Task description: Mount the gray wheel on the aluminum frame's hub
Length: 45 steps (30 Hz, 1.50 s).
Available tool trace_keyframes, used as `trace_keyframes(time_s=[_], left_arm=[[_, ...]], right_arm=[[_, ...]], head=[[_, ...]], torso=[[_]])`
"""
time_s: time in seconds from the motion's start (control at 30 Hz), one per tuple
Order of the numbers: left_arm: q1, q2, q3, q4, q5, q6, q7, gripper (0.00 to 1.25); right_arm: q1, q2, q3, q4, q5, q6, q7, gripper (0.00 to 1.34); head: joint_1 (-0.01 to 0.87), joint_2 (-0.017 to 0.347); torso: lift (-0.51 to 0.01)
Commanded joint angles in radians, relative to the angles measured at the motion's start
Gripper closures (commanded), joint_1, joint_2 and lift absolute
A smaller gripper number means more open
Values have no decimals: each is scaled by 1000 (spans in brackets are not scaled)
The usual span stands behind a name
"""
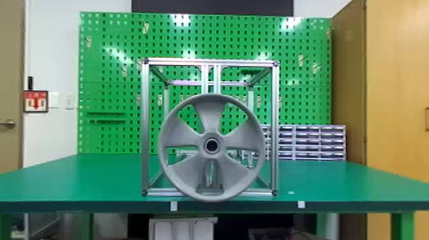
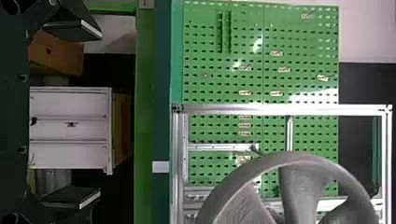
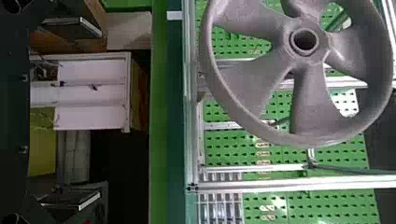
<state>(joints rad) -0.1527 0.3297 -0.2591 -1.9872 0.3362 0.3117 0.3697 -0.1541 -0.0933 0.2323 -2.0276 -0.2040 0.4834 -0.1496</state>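
- The gray wheel [image 1: 212, 155] stands upright in front of the aluminum frame [image 1: 145, 127], centred below the pair of vertical bars [image 1: 204, 78], its open face turned toward the head camera.
- Neither arm supports it, so my judgement is that it is already carried by the hub, which is hidden behind it; how deep it sits I cannot tell.
- The left tool [image 2: 101, 113] is open, its two fingers wide apart with nothing between them.
- The right tool [image 3: 101, 113] is open as well, and holds nothing.
- The lower rim overlaps the frame's bottom bar near the front edge of the table [image 1: 105, 178]; whether it touches either one, I cannot tell.
- The step in hand looks like the finish: confirm the seating, then leave the wheel alone.
- To check it well, compare the gap between rim and frame on both sides; an even gap suggests a square fit, an uneven one a cocked wheel.
- If it needs seating, press close around the bore [image 1: 211, 146] and straight toward the frame, since a push at the rim could tip or bind it.
- Brace the frame against that push, as it may slide back on the table.
- When drawing the arms away, keep both sets of fingers clear of spokes and rim, so that nothing hooks the wheel outward.
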Motion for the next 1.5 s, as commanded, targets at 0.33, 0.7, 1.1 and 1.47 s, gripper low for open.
trace_keyframes(time_s=[0.33, 0.7, 1.1, 1.47], left_arm=[[-7, 0, -63, -4, -183, -17, -89, 113], [1, -20, -23, 11, -77, -13, -123, 114], [44, -69, 87, 7, -86, 10, -255, 114], [62, -75, 115, 18, -121, -11, -256, 114]], right_arm=[[25, 32, -67, 4, -117, 37, -2, 107], [2, 23, -85, -43, -69, 210, -2, 107], [80, 61, -91, -68, 74, 58, -1, 104], [84, 70, -99, -62, 130, 50, -2, 107]], head=[[-5, 6], [-5, 6], [-5, 6], [-5, 6]], torso=[[-499], [-499], [-499], [-499]])
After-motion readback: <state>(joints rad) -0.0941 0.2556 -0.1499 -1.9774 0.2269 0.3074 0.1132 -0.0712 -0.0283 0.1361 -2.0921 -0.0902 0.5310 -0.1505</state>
